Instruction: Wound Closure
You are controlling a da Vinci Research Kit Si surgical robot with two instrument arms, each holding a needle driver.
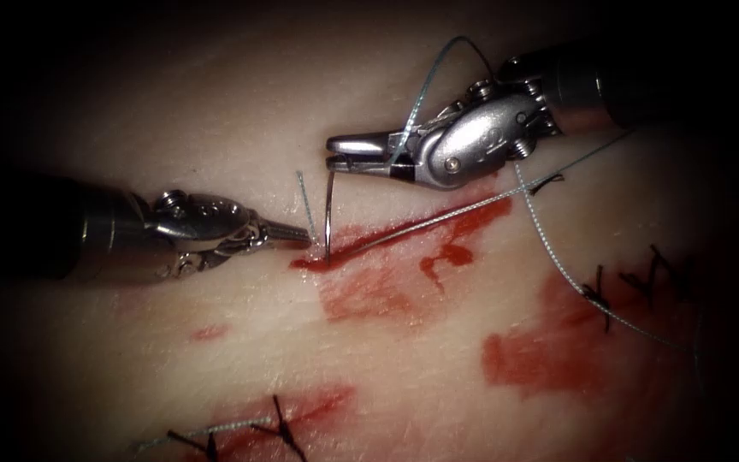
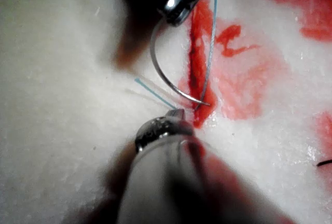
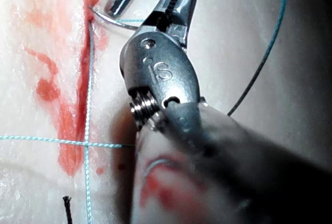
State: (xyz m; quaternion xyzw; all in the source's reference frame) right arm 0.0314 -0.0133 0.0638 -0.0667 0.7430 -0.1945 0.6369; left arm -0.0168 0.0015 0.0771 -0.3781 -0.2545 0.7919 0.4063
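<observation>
Endoscope: right tool (image 1: pixel 335 155) pinches the needle (image 1: pixel 327 214) at its upper end, jaws pressed on it, likely to steer the curve; the far end is free just over the left end of the cut (image 1: pixel 404 231). Left tool (image 1: pixel 305 235) jaws pressed together at a short thread end (image 1: pixel 304 192); grip uncertain

Left wrist: needle (image 2: pixel 161 73) arcs over the cut (image 2: pixel 197 53); thread (image 2: pixel 211 47) follows it

Right wrist: right tool (image 3: pixel 174 3) clamped over the needle (image 3: pixel 104 19)
</observation>
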